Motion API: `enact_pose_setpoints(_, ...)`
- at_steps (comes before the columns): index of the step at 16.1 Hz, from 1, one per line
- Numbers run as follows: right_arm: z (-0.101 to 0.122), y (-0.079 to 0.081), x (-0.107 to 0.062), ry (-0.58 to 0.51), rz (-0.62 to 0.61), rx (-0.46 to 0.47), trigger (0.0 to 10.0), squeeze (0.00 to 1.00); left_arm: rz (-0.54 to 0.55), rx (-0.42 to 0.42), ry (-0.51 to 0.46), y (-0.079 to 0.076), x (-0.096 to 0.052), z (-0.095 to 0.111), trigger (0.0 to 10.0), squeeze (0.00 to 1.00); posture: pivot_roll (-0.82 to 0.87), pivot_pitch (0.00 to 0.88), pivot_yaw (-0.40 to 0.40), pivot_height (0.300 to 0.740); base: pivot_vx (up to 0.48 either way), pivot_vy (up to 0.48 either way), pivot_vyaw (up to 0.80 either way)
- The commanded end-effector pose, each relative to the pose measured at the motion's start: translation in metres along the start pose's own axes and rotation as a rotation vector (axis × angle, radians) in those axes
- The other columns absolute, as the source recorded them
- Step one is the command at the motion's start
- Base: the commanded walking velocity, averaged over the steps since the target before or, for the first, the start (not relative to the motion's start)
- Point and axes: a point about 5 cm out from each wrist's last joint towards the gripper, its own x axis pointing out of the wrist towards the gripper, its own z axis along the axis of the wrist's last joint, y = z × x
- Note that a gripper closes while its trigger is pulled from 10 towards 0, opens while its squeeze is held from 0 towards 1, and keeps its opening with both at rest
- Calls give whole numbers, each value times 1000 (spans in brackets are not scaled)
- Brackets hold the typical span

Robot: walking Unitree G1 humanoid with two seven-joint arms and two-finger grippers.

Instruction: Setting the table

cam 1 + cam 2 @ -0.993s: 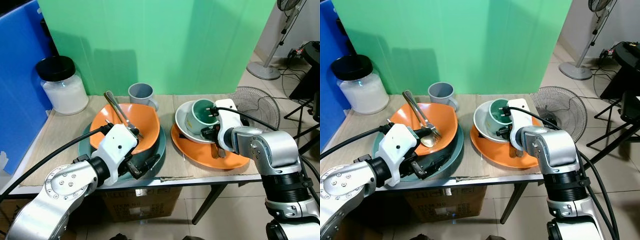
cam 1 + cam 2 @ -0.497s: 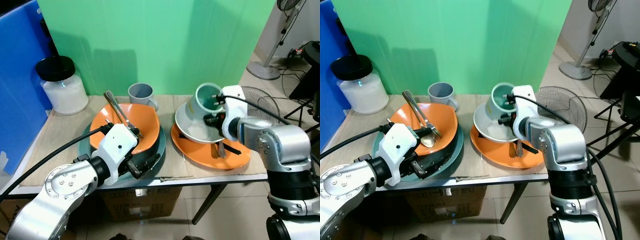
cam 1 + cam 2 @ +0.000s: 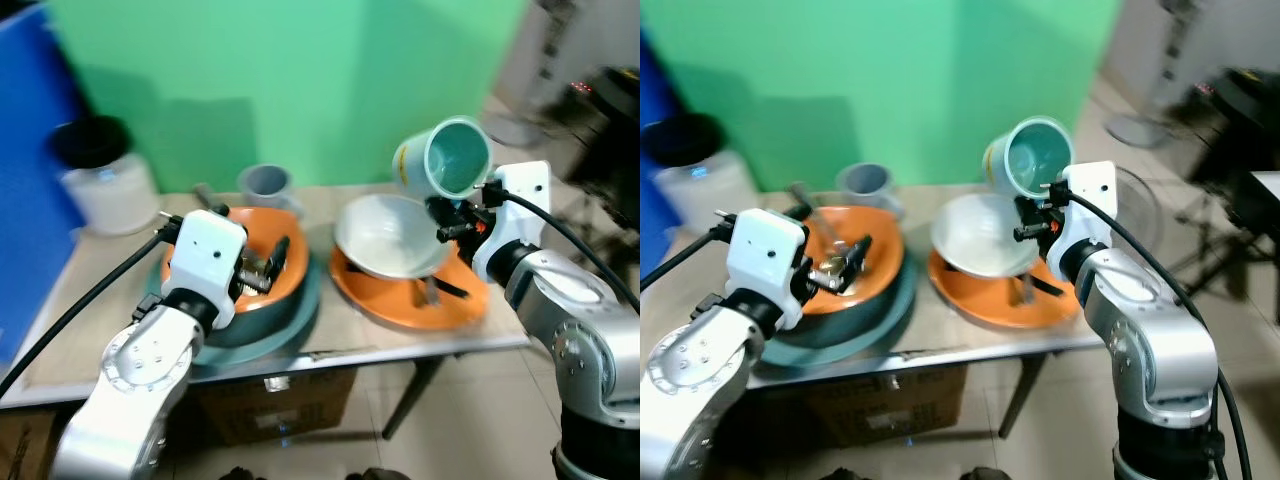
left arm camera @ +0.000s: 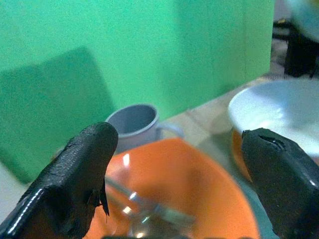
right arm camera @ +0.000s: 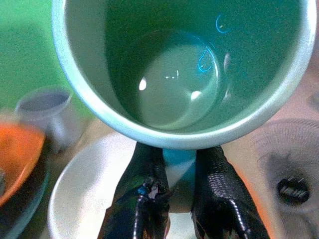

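Note:
My right gripper (image 3: 452, 212) is shut on a green mug (image 3: 446, 160) and holds it tilted in the air above a white bowl (image 3: 385, 238). The right wrist view looks straight into the mug (image 5: 174, 64), with both fingers (image 5: 144, 191) clamped at its lower side. The white bowl rests on an orange plate (image 3: 400, 298) with a utensil (image 3: 432, 292) lying on it. My left gripper (image 4: 174, 194) is open over an orange bowl (image 3: 292, 255) holding cutlery (image 4: 149, 214). That bowl sits on a dark teal plate (image 3: 285, 322). A grey mug (image 3: 265, 183) stands behind it.
A glass jar (image 3: 100, 180) with a black lid stands at the table's back left, beside a blue panel (image 3: 25, 200). A green backdrop (image 3: 290, 80) closes the far side. The table's front edge (image 3: 330, 355) runs close below the plates.
My right gripper has lifted the green mug up out of the white bowl and tilted it. My left gripper rose from the teal plate's front edge to above the orange bowl. The camera has shifted.

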Motion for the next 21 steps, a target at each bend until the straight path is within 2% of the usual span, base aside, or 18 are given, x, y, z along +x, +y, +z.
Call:
enact_pose_setpoints(1, 13, 1, -6, -99, -29, -5, 10000, 0, 72, -23, -1, 5, 2, -1, 10000, 0, -99, 0, 18, 740, 0, 0, -763)
enact_pose_setpoints(3, 14, 6, -8, -115, -6, 4, 10000, 0, 109, -43, 3, 9, 0, -4, 10000, 0, -91, 0, 7, 740, 0, 0, -763)
enact_pose_setpoints(5, 10, 5, -9, -113, -22, -2, 10000, 0, 142, -23, 8, 12, -2, -6, 10000, 0, -81, 0, -2, 740, 0, 0, -763)
enact_pose_setpoints(6, 7, 2, -8, -125, -50, 8, 10000, 0, 188, 14, -2, 18, -5, -6, 10000, 0, -79, 0, -2, 740, 0, 0, -763)
enact_pose_setpoints(7, 0, -1, -8, -110, -69, 6, 10000, 0, 261, 14, -25, 28, -9, -5, 10000, 0, -80, 0, 9, 740, 0, 0, -763)
enact_pose_setpoints(8, -2, -2, -8, -102, -72, 1, 10000, 0, 279, 20, -28, 31, -10, -4, 10000, 0, -80, 0, 9, 740, 0, 0, -763)
enact_pose_setpoints(10, -7, -3, -13, -87, -73, -17, 10000, 0, 295, 30, -43, 37, -8, -1, 10000, 0, -77, 0, 30, 740, 0, 0, -750)
enact_pose_setpoints(13, -16, -8, -19, -39, -83, -21, 10000, 0, 277, 36, -51, 37, -8, 1, 10000, 0, -71, 0, 29, 740, 0, 0, -729)
enact_pose_setpoints(15, -17, -11, -18, -40, -116, -57, 10000, 0, 281, 33, -51, 37, -10, 0, 10000, 0, -71, 0, 24, 740, 0, 0, -716)
enact_pose_setpoints(21, -10, -9, -12, -60, -110, -113, 10000, 0, 295, 24, -65, 37, -12, 4, 10000, 0, -60, 0, -6, 740, 0, 0, -685)
